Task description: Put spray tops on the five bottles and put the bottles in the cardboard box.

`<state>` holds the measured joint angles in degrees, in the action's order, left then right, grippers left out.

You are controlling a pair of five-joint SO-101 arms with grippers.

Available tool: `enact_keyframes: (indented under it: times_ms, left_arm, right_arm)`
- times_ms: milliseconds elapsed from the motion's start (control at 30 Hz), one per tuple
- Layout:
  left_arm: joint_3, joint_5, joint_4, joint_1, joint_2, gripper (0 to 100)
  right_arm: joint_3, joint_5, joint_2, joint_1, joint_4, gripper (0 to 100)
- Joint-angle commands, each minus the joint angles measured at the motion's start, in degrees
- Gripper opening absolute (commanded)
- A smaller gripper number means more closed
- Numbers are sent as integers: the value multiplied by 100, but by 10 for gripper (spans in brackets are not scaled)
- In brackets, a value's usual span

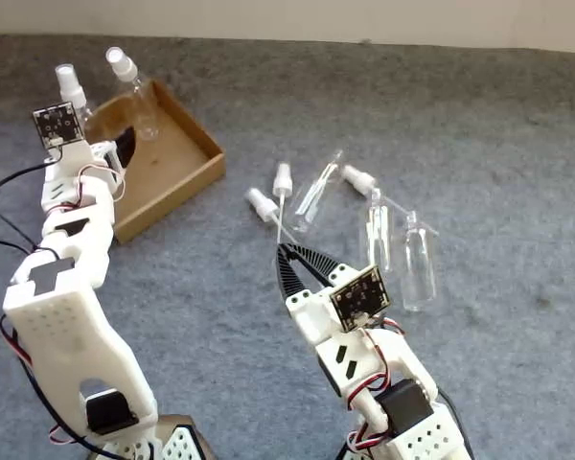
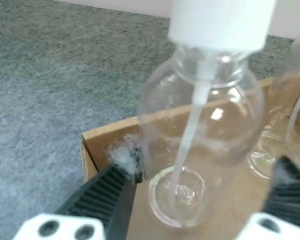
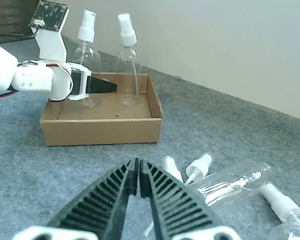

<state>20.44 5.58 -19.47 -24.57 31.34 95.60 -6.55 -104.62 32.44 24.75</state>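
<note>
Two clear bottles with white spray tops [image 1: 122, 63] [image 1: 69, 81] stand in the cardboard box [image 1: 187, 153] at the far left. My left gripper [image 2: 205, 170] is open inside the box, its fingers either side of one capped bottle [image 2: 200, 125]; the second bottle [image 2: 285, 115] stands beside it. Three uncapped bottles [image 1: 316, 192] [image 1: 379, 235] [image 1: 418, 261] lie on the carpet at mid-right. Loose spray tops [image 1: 283, 180] [image 1: 262, 203] [image 1: 357, 179] lie among them. My right gripper [image 1: 286, 252] is shut and holds nothing, just short of the nearest spray tops [image 3: 171, 167].
Grey carpet covers the whole surface. The left arm [image 1: 67, 287] runs along the near left side up to the box. A pale wall [image 3: 230, 45] rises behind the box. Bare carpet stretches to the right of the lying bottles.
</note>
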Motion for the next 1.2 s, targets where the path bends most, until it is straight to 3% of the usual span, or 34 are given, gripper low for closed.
enact_keyframes:
  times_ms: [0,233,500,667,767,1167]
  left_arm:
    - [-40,53,167,-110,-171,432]
    - [40,53,202,-180,-356,443]
    - [1332,44,202,-154,-1798,440]
    - [2044,-536,360,-127,-2651,440]
    - [2158,-589,1090,-171,-3143,440]
    - [2149,-589,5231,101,-5947,439]
  right_arm:
    - [637,-53,-13,-75,57,5]
    - [637,-62,-13,-57,233,5]
    - [637,-62,-13,-57,233,5]
    - [637,-62,-13,-66,242,5]
    - [637,-62,-13,-75,242,5]
    - [637,-44,-13,-84,251,5]
